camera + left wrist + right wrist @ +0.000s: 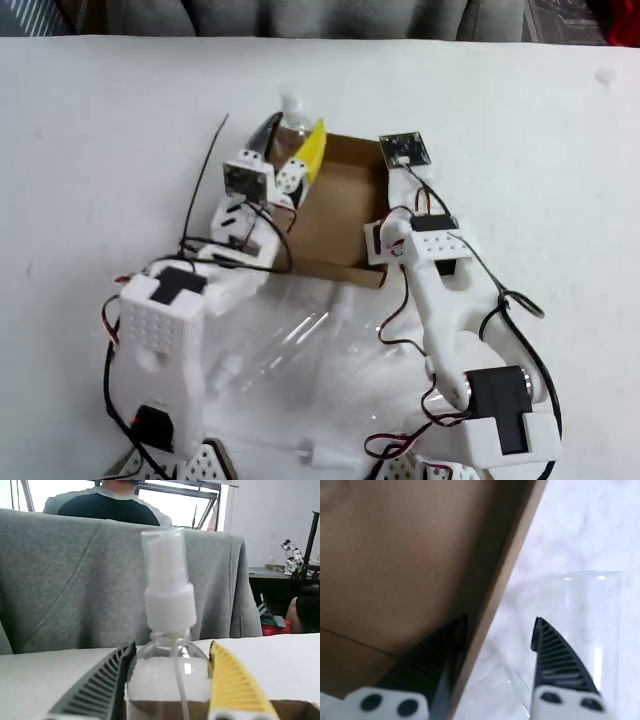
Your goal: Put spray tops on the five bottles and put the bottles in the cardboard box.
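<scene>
My left gripper (172, 650) is shut on a clear bottle (170, 680) that stands upright between the grey and yellow fingers, a white spray top (167, 580) on its neck. From above, this bottle (292, 118) is at the far left corner of the cardboard box (335, 215), with the left gripper (290, 140) around it. My right gripper (500, 622) is open and straddles a wall of the box (505, 575), one finger inside and one outside. Beside its outer finger lies a clear bottle (585, 610) without a top.
Several clear bottles (300, 335) lie on the white table between the two arms, in front of the box. A loose white spray top (322, 458) lies at the near edge. The right arm (435, 250) hangs over the box's near right corner. A grey-covered couch (75, 580) stands behind the table.
</scene>
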`<state>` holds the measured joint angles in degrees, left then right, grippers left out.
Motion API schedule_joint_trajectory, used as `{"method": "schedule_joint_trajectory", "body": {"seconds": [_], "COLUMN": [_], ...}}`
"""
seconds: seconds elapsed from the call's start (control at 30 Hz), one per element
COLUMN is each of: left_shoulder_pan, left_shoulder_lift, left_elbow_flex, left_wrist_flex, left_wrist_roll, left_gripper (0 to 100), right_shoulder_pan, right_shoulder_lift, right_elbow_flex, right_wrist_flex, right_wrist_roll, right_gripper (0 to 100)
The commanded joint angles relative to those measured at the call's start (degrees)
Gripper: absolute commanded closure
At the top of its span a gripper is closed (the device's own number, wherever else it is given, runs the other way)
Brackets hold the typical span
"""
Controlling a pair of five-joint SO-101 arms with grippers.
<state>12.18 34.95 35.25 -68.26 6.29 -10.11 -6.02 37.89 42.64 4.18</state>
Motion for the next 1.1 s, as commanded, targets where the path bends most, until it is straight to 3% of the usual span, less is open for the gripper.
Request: {"method": "schedule_joint_trajectory", "body": {"seconds": [0.0,0.23,1.07], "left_shoulder_pan": [-1.71,-2.15,-2.42], "left_shoulder_lift": [-4.35,-4.26,2.33], "left_elbow_flex": [-1.58,-5.36,-5.63], "left_wrist_flex": [1.49,9.23,8.79], "left_wrist_roll": [1.32,1.32,1.23], "left_gripper": [97,97,97], "right_shoulder_pan": [0.84,0.84,1.01], "right_shoulder_lift": [-1.10,-1.01,-1.01], "right_elbow_flex": [-2.20,-2.20,-2.20], "right_wrist_flex": [0.13,0.22,0.40], "right_wrist_roll": [0.79,0.79,0.79], "right_gripper": [82.8,82.8,82.8]}}
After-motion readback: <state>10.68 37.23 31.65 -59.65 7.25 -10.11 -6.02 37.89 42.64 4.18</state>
